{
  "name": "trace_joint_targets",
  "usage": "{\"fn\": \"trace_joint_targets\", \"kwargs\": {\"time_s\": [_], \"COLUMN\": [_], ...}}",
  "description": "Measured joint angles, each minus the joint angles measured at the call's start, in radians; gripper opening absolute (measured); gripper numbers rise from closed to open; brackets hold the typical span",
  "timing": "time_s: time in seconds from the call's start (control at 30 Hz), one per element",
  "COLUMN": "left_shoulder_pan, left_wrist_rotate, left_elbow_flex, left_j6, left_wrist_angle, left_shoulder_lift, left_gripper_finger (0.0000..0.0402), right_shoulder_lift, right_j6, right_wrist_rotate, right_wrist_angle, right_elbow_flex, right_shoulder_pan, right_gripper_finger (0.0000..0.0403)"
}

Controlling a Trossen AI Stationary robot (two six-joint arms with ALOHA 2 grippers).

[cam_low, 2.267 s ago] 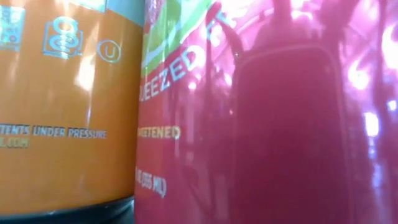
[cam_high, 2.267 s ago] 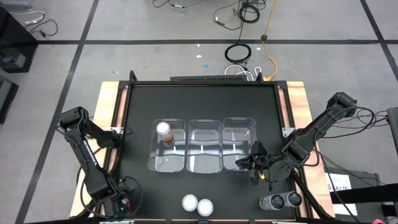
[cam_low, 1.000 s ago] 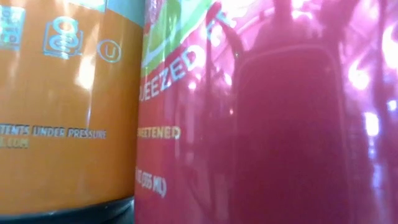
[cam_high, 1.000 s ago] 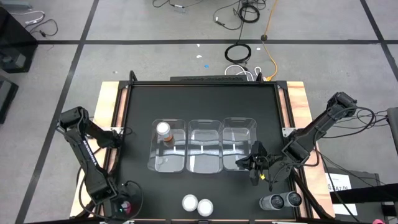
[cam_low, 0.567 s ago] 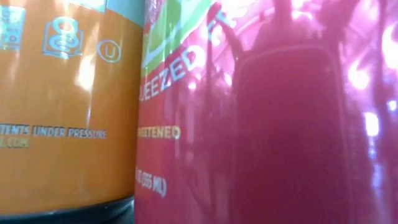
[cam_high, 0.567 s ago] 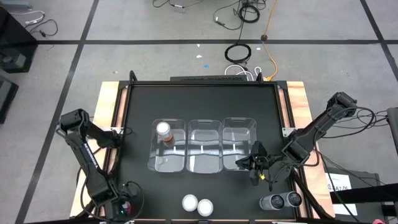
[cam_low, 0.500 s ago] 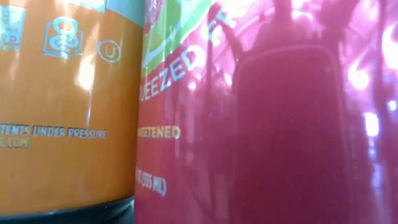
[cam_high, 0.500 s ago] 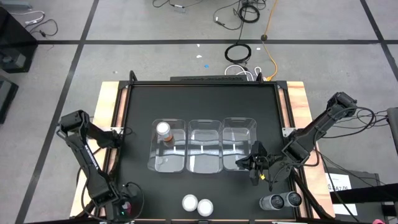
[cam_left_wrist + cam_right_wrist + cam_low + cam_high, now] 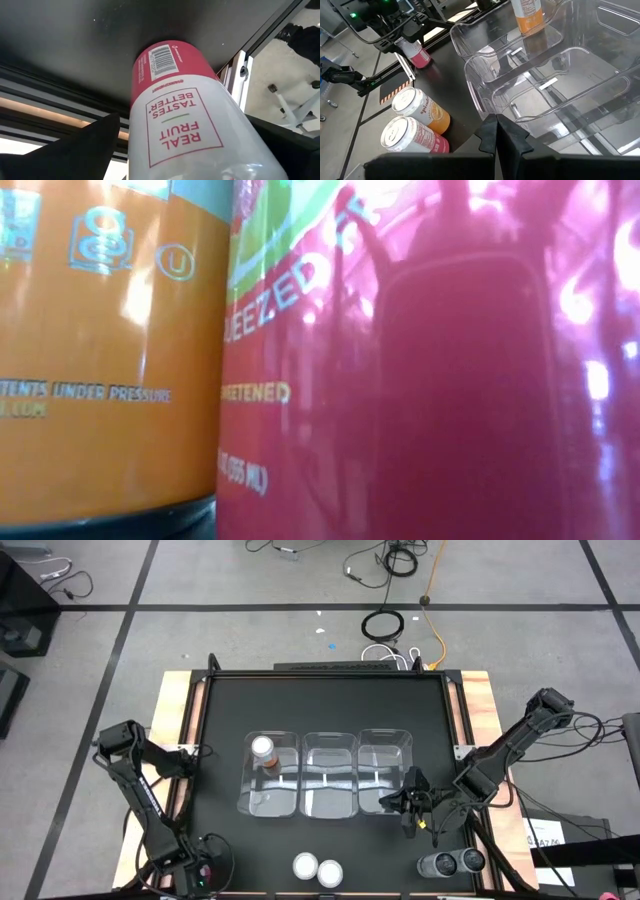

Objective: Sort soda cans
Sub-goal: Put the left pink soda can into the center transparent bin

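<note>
My left gripper (image 9: 196, 870) stands at the table's near-left corner, open around a red soda can (image 9: 175, 100), which also shows in the right wrist view (image 9: 419, 56). My right gripper (image 9: 410, 810) hangs shut and empty by the right bin's near side. One orange can (image 9: 263, 749) stands upright in the left bin. An orange can (image 9: 305, 865) and a red can (image 9: 329, 871) stand side by side at the near edge and fill the low view (image 9: 100, 360). Two dark cans (image 9: 452, 862) stand at the near-right corner. My left gripper has the red can's side wall (image 9: 150, 150) between its two open fingers (image 9: 95, 145), one on each side, coming from above and pointing down. The can is upright, its lower end (image 9: 165, 55) at the black table top; whether it rests there I cannot tell.
Three clear plastic bins (image 9: 330, 737) stand in a row at the table's middle; the middle and right ones hold nothing. The table's raised frame (image 9: 240, 70) runs close beside the can at my left gripper. Bare black table lies beyond the bins toward the far edge.
My left arm's elbow has shifted a little toward the near edge, while its gripper has stayed at the near-left corner with the red can. The right arm and the other cans have kept still.
</note>
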Motion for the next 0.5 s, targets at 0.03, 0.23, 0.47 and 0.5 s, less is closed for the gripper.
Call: {"fn": "trace_joint_targets", "kwargs": {"time_s": [0.03, 0.23, 0.47, 0.5], "left_shoulder_pan": [0.000, 0.000, 0.002, 0.005], "left_wrist_rotate": [0.000, -0.001, 0.000, 0.001], "left_elbow_flex": [0.000, 0.001, 0.001, 0.001], "left_j6": [0.000, -0.003, -0.007, -0.009], "left_wrist_angle": [0.000, -0.003, -0.004, -0.005], "left_shoulder_lift": [0.000, 0.000, -0.002, -0.003], "left_gripper_finger": [0.0389, 0.0330, 0.0310, 0.0310], "right_shoulder_lift": [0.000, 0.000, 0.000, 0.000], "right_j6": [0.000, 0.000, -0.001, -0.001], "right_wrist_rotate": [0.000, 0.000, 0.000, 0.000], "right_wrist_angle": [0.000, 0.000, -0.008, -0.008], "right_elbow_flex": [0.000, 0.000, 0.000, 0.000], "right_shoulder_pan": [0.000, 0.000, 0.000, 0.000], "right_gripper_finger": [0.0000, 0.0000, 0.0000, 0.0000]}}
